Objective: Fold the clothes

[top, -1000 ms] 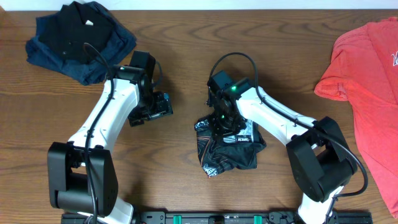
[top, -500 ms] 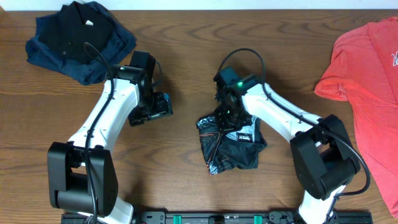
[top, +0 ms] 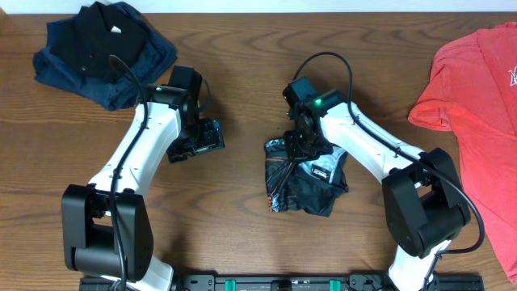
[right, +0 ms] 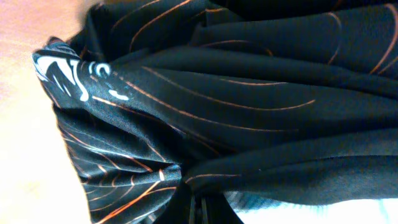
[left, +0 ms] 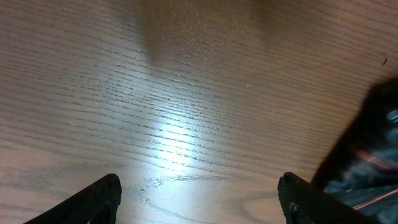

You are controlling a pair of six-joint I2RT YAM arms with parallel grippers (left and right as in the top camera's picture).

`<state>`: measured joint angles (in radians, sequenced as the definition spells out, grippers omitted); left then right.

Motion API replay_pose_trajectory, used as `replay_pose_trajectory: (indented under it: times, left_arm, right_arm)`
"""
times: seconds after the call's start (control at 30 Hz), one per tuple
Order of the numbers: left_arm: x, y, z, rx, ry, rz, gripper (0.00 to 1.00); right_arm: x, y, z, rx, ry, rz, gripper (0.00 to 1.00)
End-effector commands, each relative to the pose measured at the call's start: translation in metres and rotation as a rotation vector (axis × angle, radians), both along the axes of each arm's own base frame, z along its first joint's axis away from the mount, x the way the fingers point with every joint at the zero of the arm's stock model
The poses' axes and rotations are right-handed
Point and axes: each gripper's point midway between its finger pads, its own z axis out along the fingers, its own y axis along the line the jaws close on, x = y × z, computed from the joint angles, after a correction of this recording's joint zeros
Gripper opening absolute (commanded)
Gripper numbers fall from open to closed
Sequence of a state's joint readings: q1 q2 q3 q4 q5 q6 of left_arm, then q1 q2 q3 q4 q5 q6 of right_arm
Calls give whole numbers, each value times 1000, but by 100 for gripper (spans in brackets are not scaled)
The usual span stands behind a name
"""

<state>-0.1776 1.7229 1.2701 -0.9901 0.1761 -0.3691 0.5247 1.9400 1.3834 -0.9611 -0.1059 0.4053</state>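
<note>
Dark navy and black garments (top: pixel 103 48) sit in a heap at the far-left corner, well behind and outboard of the left gripper (top: pixel 212 137). That gripper hangs low over the bare wood table (top: pixel 234 226) with its jaws spread wide and nothing between them. On the left wrist cam you just get the two fingertips (left: pixel 93 200) with lit-up wood grain in the gap. There's a dark blur with an orange streak off its right finger, probably the jersey, but it's too smeared to call.

The jersey (top: pixel 308 184) is a crumpled shiny black bundle directly under and in front of the right gripper (top: pixel 302 150), well clear of the left one. The right gripper is clamped tight on a bunched fold at the bundle's far edge. Its own cam shows pleats with thin orange lines running into the closed tips (right: pixel 198 205), a white logo off to one side, and a sliver of pale lining.

Way out past the right arm, the coral-red T-shirt (top: pixel 477 113) lies flat, not touching anything.
</note>
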Motion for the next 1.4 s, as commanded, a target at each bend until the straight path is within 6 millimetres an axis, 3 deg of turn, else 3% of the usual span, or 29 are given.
replay_pose_trajectory:
  times: [0.0, 0.1, 0.23, 0.27, 0.3, 0.33, 0.43, 0.57, 0.73, 0.9, 1.1, 1.27, 1.37]
  left_arm:
    - [-2, 4, -3, 15, 7, -6, 82]
    - [-2, 4, -3, 15, 7, -6, 82]
    - [-1, 4, -2, 15, 4, -6, 82]
    - [-1, 4, -2, 15, 4, -6, 82]
    - [-1, 4, -2, 15, 4, -6, 82]
    - [-1, 4, -2, 15, 4, -6, 82]
    - [-1, 4, -2, 15, 4, -6, 82]
    - [-1, 4, -2, 14, 3, -6, 82]
    - [-1, 4, -2, 15, 3, -6, 82]
    - [0, 3, -2, 14, 0, -5, 82]
    - [1, 3, -2, 13, -3, -5, 82]
    - [1, 3, -2, 13, -3, -5, 82]
    - [1, 3, -2, 13, -3, -5, 82]
  right_arm:
    - [24, -26, 8, -134, -99, -85, 2]
    - [29, -42, 12, -196, -116, -130, 3]
    - [26, -55, 13, -219, -86, -153, 23]
    - [24, -58, 13, -227, -73, -156, 31]
    - [20, -63, 13, -238, -53, -159, 48]
    - [15, -68, 13, -252, -30, -167, 51]
    - [2, -79, 15, -283, 31, -205, 48]
    - [-6, -80, 21, -273, 54, -207, 45]
    - [-10, -60, 41, -144, 44, -194, 48]
    - [-17, -31, 50, -4, 53, -31, 55]
    - [-30, -14, 37, 34, 64, 101, 65]
    - [-43, -8, 18, 27, 75, 131, 59]
    - [-47, -10, 11, 21, 85, 123, 49]
